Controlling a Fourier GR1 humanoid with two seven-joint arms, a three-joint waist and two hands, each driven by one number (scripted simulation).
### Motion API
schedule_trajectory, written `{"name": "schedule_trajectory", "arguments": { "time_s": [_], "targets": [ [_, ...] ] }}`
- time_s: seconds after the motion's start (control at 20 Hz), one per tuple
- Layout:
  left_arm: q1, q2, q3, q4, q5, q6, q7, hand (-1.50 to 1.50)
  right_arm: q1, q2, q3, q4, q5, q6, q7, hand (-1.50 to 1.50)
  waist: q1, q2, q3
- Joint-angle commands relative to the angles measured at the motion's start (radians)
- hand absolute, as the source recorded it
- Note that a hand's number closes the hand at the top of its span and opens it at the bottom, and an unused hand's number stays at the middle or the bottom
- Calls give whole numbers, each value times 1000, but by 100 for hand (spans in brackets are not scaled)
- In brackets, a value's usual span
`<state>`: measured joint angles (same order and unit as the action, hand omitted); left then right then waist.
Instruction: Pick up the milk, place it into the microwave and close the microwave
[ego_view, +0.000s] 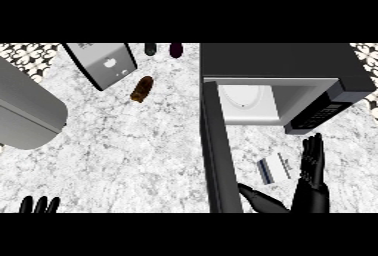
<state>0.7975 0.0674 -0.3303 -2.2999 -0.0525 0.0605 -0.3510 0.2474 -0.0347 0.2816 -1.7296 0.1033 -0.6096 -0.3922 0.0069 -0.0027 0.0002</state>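
The milk carton (274, 168), white with a dark blue side, lies on the marble counter in front of the microwave (288, 65). The microwave's door (218, 150) stands open, swung out toward me, and its white inside (251, 102) holds nothing that I can see. My right hand (311, 172) is open just right of the carton, fingers straight and pointing up, thumb (260, 197) spread out below the carton. It does not hold the carton. My left hand (40, 205) shows only as fingertips at the lower left edge.
A grey appliance (26, 110) fills the left edge. A toaster-like metal box (103, 62) stands at the back, with a brown pastry (142, 89) beside it. Two dark bottles (163, 49) stand at the back edge.
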Motion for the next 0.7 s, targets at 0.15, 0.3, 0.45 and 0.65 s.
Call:
{"name": "schedule_trajectory", "arguments": {
  "time_s": [0.15, 0.3, 0.45, 0.65],
  "targets": [
    [-24, -10, 2, 40, 15, 18, -35, -150, 36, -19, -120, 182, -124, 82, -203, -150, -3, 1, 1],
    [50, 37, -7, 23, 20, -16, -69, -150, -3, -25, -141, 211, -124, 96, -182, -150, 2, 1, 0],
    [34, 21, -27, -13, 17, 15, -34, -150, 6, -30, -154, 274, -134, 131, -238, -150, -1, 1, 0],
    [68, 10, -46, 60, 3, 25, -121, -150, -3, -51, -199, 367, -180, 201, -276, -150, 0, 1, 0]
  ]
}}
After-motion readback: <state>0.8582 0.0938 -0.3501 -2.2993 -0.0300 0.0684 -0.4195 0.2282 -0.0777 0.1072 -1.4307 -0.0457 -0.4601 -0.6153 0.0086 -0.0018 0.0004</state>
